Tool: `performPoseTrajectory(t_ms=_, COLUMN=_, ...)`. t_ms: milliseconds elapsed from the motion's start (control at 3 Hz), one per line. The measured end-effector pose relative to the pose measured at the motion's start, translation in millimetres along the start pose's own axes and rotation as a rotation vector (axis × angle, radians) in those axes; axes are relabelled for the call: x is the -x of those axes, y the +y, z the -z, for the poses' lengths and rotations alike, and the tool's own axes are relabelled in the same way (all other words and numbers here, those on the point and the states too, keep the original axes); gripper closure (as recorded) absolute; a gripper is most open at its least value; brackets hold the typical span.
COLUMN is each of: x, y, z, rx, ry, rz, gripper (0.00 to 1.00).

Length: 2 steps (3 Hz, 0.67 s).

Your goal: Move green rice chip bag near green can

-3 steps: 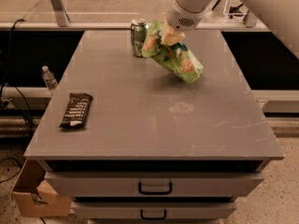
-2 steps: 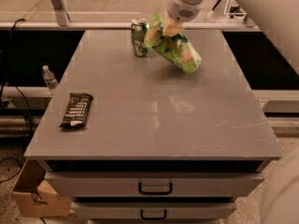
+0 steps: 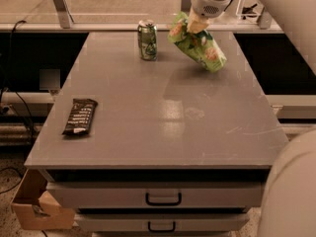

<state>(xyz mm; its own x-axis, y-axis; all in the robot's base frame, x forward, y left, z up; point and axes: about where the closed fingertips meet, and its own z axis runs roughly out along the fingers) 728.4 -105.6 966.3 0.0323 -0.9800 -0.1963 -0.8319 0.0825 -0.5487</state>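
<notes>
Grey table top [image 3: 163,127] over a drawer unit [image 3: 163,195] forms the work surface, with a rail and dark floor behind it. Compare the last second: the green rice chip bag [image 3: 201,47] has shifted to the right and slightly toward the back edge. It previously overlapped the green can [image 3: 147,39]; a narrow gap of bare table now separates them. The bag remains near the can, so treat the placement as close to complete, pending release.

Check the gripper [image 3: 195,25] at the rear right of the table, directly above the bag. It is clamped on the bag's upper end, and the bag hangs tilted, lower corner down to the right. Whether that corner touches the table cannot be told. A chocolate bar wrapper [image 3: 79,116] lies well apart at the left.
</notes>
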Motion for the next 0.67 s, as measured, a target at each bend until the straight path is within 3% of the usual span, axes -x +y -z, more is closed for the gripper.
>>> performPoseTrajectory(t_ms=667, x=-10, y=-1, z=-27, rx=0.046, ry=-0.007, rz=-0.011, gripper=1.0)
